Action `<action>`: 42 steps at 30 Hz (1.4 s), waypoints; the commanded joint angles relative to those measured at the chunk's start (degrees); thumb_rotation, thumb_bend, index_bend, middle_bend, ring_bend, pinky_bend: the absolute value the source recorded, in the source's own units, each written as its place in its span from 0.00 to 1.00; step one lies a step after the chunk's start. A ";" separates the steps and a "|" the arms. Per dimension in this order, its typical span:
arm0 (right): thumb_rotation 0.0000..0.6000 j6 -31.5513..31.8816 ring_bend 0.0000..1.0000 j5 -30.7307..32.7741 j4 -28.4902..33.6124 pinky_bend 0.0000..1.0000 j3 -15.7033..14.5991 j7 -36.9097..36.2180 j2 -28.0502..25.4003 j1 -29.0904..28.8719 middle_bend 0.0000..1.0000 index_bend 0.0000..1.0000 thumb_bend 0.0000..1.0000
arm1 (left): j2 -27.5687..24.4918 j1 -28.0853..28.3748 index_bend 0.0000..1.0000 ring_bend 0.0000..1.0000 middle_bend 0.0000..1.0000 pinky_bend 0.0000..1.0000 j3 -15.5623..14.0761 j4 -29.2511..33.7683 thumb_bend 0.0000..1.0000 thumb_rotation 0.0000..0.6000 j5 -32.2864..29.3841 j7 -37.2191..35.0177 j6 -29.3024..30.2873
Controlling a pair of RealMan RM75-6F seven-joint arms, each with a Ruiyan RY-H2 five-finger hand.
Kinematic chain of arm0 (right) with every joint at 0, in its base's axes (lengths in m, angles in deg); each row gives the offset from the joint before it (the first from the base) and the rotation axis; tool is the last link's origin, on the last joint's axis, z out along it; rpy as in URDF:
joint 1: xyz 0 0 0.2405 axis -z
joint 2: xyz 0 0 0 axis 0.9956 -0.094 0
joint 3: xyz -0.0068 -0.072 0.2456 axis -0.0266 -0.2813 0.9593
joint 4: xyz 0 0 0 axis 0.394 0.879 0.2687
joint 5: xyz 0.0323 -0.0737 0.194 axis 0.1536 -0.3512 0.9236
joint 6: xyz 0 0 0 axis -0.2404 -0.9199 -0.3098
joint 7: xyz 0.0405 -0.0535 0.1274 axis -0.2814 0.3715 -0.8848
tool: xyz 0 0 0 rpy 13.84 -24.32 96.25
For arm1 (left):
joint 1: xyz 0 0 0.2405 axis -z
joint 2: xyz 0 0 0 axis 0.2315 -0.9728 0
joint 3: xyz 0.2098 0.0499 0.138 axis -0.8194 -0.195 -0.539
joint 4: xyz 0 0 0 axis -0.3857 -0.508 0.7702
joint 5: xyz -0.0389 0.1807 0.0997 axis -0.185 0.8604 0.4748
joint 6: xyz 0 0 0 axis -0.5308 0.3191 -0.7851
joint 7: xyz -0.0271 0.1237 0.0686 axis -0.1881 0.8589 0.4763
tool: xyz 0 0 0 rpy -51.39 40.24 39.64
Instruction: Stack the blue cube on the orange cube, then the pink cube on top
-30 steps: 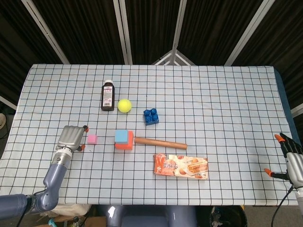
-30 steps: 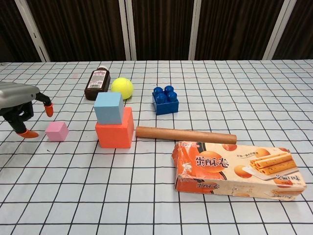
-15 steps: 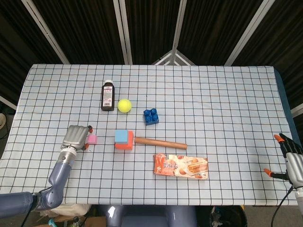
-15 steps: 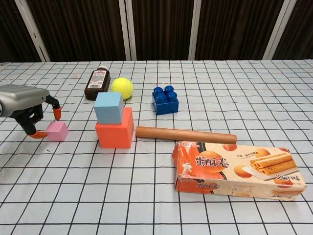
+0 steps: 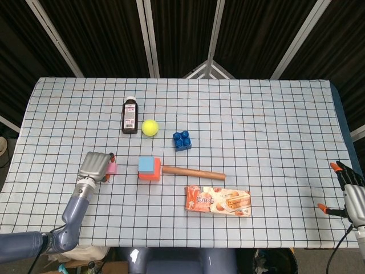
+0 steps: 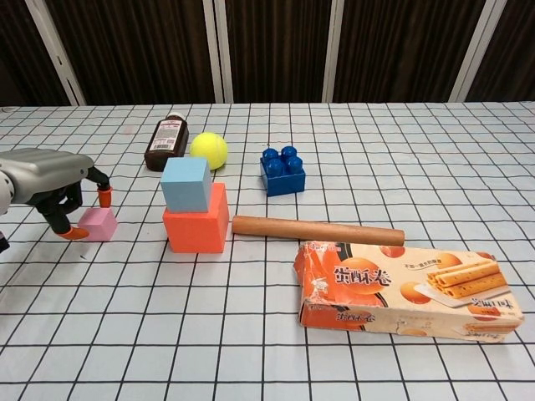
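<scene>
The blue cube [image 5: 146, 164] [image 6: 185, 184] sits on the orange cube [image 5: 154, 175] [image 6: 196, 230] left of the table's middle. The small pink cube [image 5: 112, 167] [image 6: 100, 224] rests on the checked cloth just to their left. My left hand [image 5: 95, 165] [image 6: 52, 174] hovers over its left side, with orange-tipped fingers apart; one tip is behind the cube and one is at its front left corner. I cannot tell whether they press on it. My right hand [image 5: 349, 191] hangs at the table's right edge with fingers spread, holding nothing.
A wooden rod [image 5: 194, 172] [image 6: 318, 230] lies right of the stack, with a biscuit box [image 5: 218, 200] [image 6: 405, 288] in front of it. Behind the stack are a brown bottle [image 5: 130, 116] [image 6: 167, 142], a tennis ball [image 5: 150, 127] [image 6: 209, 150] and a blue toy brick [image 5: 182, 140] [image 6: 282, 171].
My left hand has moved right, from beside the pink cube to straddling it with its fingertips. The cubes and my right hand have not moved.
</scene>
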State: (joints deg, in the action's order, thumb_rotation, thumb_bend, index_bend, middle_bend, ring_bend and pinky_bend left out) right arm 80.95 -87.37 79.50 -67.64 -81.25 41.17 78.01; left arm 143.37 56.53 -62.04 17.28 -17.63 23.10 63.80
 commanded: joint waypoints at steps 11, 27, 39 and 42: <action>1.00 -0.29 0.03 -0.17 -0.09 0.10 -0.11 -0.37 -0.04 -0.09 0.01 0.00 0.13 | 0.21 -0.03 0.40 0.85 0.89 0.90 0.21 0.33 0.34 1.00 -0.31 0.52 0.33; 1.00 -0.45 0.03 -0.14 0.00 0.10 -0.14 -0.04 0.04 -0.22 0.01 0.00 0.13 | -0.23 -0.20 0.40 0.85 0.89 0.90 0.58 0.86 0.36 1.00 -0.04 0.12 0.50; 1.00 -0.23 0.03 -0.41 -0.01 0.10 -0.20 -0.28 -0.01 -0.16 0.01 0.00 0.13 | -4.73 0.54 0.41 0.85 0.89 0.90 2.56 9.27 0.36 1.00 -0.91 2.78 4.07; 1.00 -0.10 0.03 -0.58 -0.01 0.10 -0.22 -0.47 -0.05 -0.12 0.01 0.00 0.13 | -7.13 1.79 0.42 0.85 0.89 0.90 4.49 14.34 0.36 1.00 -2.86 4.99 5.67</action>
State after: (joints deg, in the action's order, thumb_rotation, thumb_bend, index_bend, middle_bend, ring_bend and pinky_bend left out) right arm 80.84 -87.95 79.49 -67.86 -81.72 41.13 77.89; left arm 138.30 57.26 -59.12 28.14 -18.85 26.11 67.96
